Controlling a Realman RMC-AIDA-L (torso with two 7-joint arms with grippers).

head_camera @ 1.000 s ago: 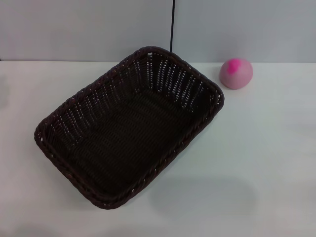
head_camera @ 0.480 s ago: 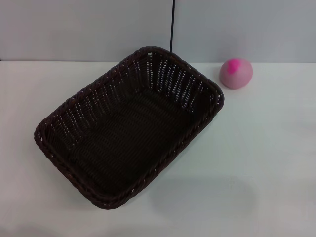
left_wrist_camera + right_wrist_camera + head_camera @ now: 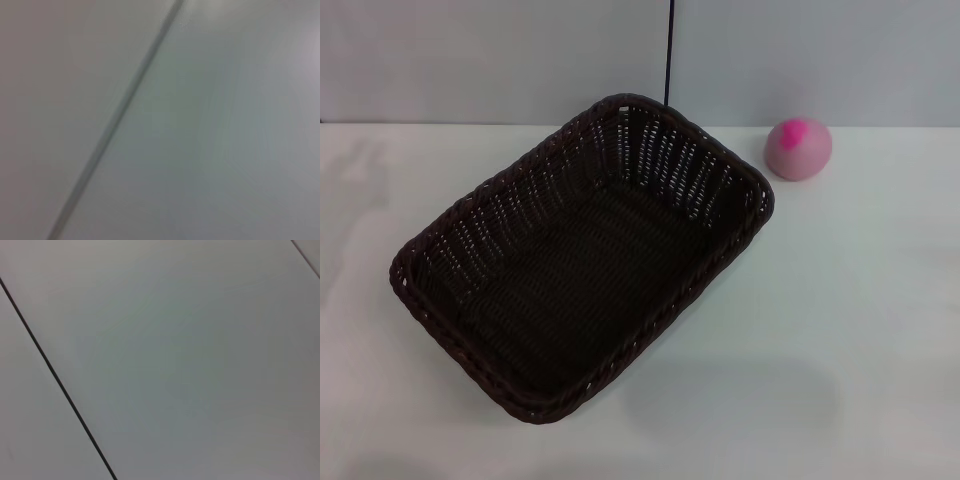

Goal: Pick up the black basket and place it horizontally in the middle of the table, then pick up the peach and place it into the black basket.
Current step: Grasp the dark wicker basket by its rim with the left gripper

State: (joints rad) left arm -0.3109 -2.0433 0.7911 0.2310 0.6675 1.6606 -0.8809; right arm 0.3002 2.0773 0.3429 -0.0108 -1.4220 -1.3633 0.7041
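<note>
Sitting askew on the white table, the black basket ran its long axis from about 7 o'clock to 1 o'clock in the head view, left of centre, open side up, nothing inside it. Peach was at roughly 2 o'clock from the basket, just beside its far right corner but apart from it, magenta patch on top, near the table's far edge. A thin dark seam ran up the grey wall behind the basket. Neither gripper was in view, so can't tell their state or whether they held anything. Both wrist views showed only plain pale surface crossed by one diagonal line.
</note>
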